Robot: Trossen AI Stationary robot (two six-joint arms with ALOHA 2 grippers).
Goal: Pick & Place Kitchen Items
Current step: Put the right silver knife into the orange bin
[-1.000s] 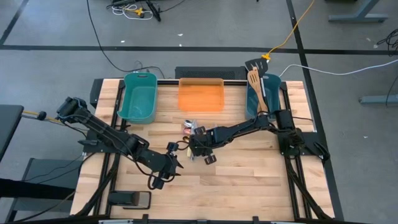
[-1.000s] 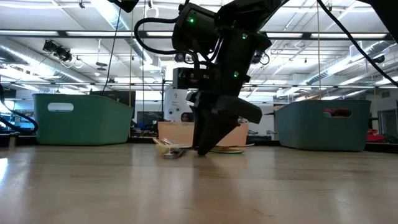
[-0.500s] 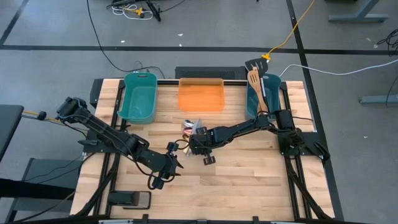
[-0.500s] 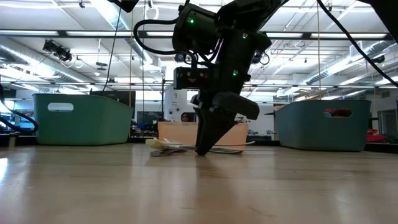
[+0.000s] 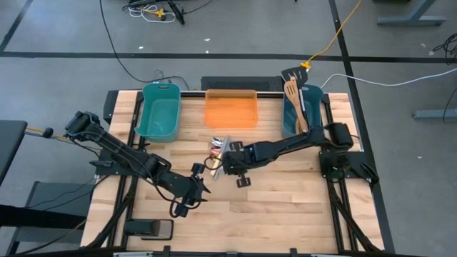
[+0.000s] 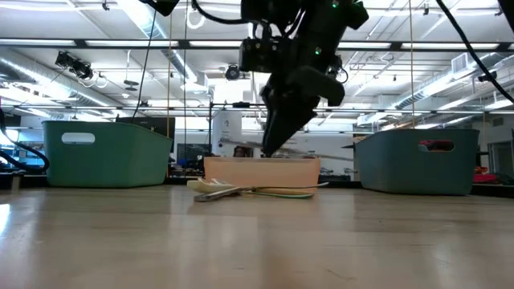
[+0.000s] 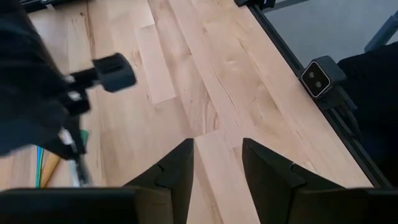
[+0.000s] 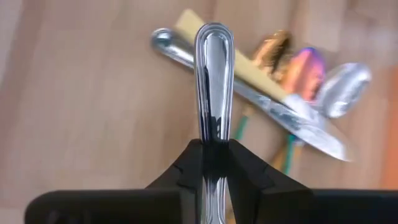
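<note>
My right gripper (image 8: pixel 213 146) hangs above the table's middle, shut on a silver cutlery piece (image 8: pixel 213 74). It is raised over the pile of kitchen items (image 6: pixel 241 190), where a silver knife (image 8: pixel 261 102), a pale wooden piece (image 8: pixel 242 62), a gold spoon (image 8: pixel 272 51), a purple spoon (image 8: pixel 305 65) and a silver spoon (image 8: pixel 343 87) lie flat on the wood. My left gripper (image 7: pixel 217 165) is open with nothing between its fingers, held still above bare wood near the front, left of the pile (image 5: pixel 216 146). My right gripper pinches the silver piece's handle (image 8: pixel 213 127) between its two fingers, which slant down from the table's right. The handle's rounded end (image 8: pixel 213 37) sticks out past the fingertips. The piece is lifted clear of the pile and the table.
A teal tub (image 5: pixel 161 111) stands at the far left, an orange tray (image 5: pixel 230 108) at the far middle. A second teal tub (image 5: pixel 303 114) at the far right has wooden utensils (image 5: pixel 293 96) sticking out. Bare wood lies across the near half.
My right gripper has shut on the silver piece at the pile and then risen, carrying it up clear of the table. Some of the other utensils have shifted a little. My left gripper has kept still.
</note>
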